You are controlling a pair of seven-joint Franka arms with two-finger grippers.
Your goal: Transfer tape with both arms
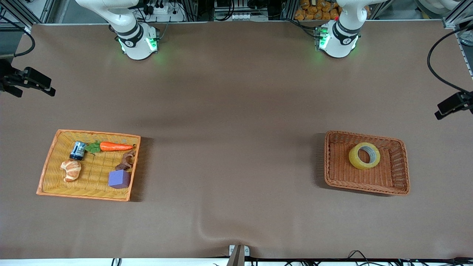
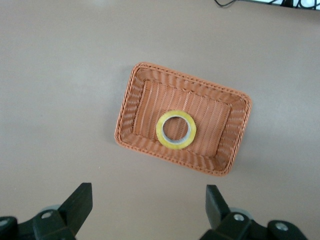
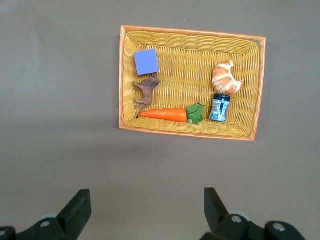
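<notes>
Tape in the brown basket, both hands raised and wide open, holding nothing.

Front view: showed the tape lying flat in the brown basket at the left arm's end of the tabletop, hole facing up, no long axis to speak of; showed the yellow basket well apart at the right arm's end.
Left wrist view: looked down past the left hand onto tape and basket.
Right wrist view: looked past the right hand onto the yellow basket, with carrot, croissant, can and block.
Fitted either tape awaiting pickup or tape already delivered; step left unsettled.
</notes>
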